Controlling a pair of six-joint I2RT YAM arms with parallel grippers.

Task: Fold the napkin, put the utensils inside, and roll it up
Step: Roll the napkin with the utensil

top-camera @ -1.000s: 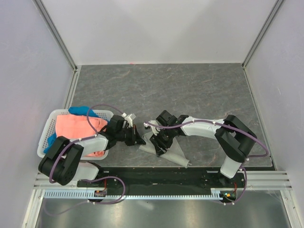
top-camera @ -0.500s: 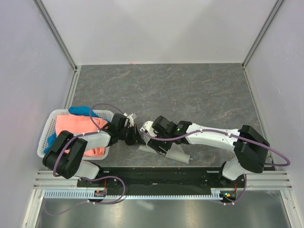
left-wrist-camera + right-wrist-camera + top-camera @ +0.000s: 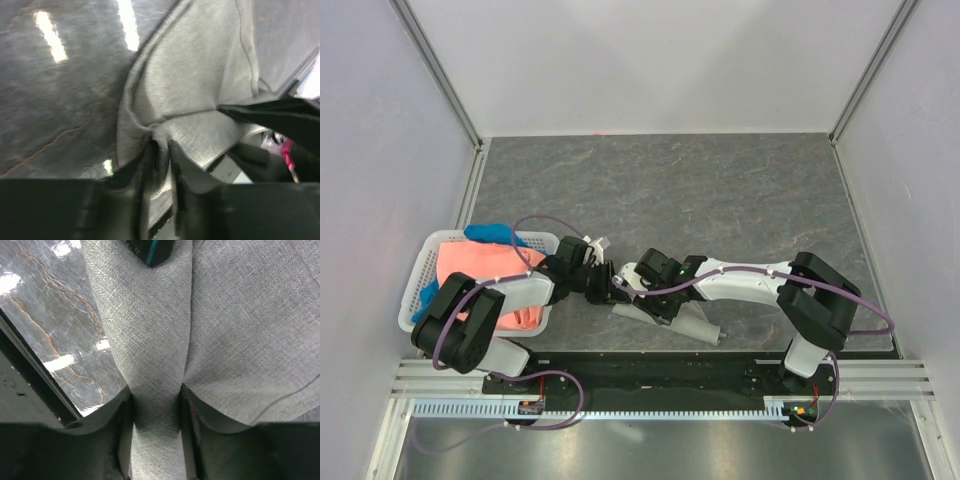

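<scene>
Closest to me, at the table's near edge just ahead of the arm bases, the napkin [image 3: 694, 322] lies bunched in a narrow, creased strip on the grey marbled table [image 3: 720, 190], with both arms bent low over its left part.

My right gripper [image 3: 156, 405] is closed partway around a rolled or folded band of the grey cloth. The band fills the gap and touches both fingers [image 3: 122, 415], and the rest of the fabric spreads flat past the tips.

My left gripper [image 3: 161, 146] sits just to the left of the right one, and the two nearly meet over the cloth. Its jaws are only narrowly parted, with a pinch of the napkin's edge caught between them and creases fanning out from that spot.

Further left, well apart from the napkin, a white slatted basket [image 3: 412, 292] stands by the side wall. It holds a coral-orange cloth [image 3: 480, 268], and a blue cloth [image 3: 485, 233] pokes out at its far end.
</scene>
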